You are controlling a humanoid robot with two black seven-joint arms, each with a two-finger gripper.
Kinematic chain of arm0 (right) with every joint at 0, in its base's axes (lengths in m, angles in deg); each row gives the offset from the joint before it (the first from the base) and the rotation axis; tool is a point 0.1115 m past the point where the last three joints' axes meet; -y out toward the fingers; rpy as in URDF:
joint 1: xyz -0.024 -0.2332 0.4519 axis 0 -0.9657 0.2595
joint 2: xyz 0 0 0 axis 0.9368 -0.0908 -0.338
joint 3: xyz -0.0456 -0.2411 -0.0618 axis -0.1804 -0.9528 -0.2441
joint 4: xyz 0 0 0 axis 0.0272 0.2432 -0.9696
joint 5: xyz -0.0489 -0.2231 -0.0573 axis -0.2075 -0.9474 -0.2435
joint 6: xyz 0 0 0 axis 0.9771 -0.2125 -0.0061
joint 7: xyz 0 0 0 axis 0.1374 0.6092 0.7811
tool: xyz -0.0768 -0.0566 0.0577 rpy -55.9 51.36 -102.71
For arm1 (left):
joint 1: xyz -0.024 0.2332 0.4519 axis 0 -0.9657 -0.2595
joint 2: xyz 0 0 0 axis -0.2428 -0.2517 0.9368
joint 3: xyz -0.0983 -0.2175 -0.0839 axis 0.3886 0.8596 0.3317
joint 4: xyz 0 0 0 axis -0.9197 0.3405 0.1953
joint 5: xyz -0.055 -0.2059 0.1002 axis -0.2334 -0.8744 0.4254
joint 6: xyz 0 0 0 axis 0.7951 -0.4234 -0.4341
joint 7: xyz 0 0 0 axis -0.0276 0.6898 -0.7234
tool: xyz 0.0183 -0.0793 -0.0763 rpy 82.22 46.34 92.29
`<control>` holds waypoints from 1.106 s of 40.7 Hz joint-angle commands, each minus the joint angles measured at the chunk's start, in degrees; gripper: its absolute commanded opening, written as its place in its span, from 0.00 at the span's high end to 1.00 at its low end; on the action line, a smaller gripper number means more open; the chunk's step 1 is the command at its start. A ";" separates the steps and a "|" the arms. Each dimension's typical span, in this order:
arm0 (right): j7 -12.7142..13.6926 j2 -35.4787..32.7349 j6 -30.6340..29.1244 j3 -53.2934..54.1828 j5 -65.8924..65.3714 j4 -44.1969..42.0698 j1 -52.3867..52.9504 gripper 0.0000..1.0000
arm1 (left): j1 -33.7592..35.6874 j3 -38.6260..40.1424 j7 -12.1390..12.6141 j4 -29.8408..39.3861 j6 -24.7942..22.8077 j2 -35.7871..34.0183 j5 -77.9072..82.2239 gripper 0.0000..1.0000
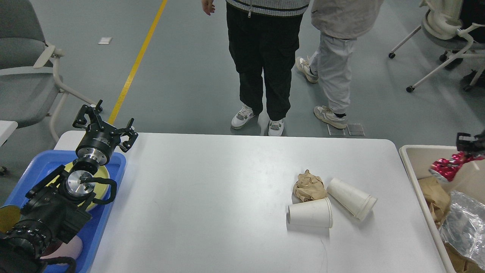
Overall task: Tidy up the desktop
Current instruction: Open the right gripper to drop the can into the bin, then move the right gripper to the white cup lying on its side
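Observation:
The white desktop point(212, 197) fills the middle of the head view. On its right part lie two white paper cups on their sides, one in front point(310, 213) and one behind it to the right point(351, 198), with a crumpled brown paper ball point(308, 185) touching them. My left gripper point(104, 123) is open and empty above the far left corner, over the blue tray point(113, 189). My right gripper point(469, 146) is at the right edge, above the beige bin point(409, 159), shut on a crumpled red shiny wrapper point(449, 168).
The blue tray holds a yellow plate point(99, 178) and a pink thing at its near end. The beige bin holds brown paper point(434, 193) and a clear plastic bag point(464, 227). Two people stand just beyond the table's far edge. Office chairs stand at the far left and far right.

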 commanded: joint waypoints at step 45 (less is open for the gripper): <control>0.20 19.05 6.50 1.15 21.66 -19.89 -14.32 0.00 | 0.01 0.00 0.00 0.00 0.00 0.00 0.01 0.02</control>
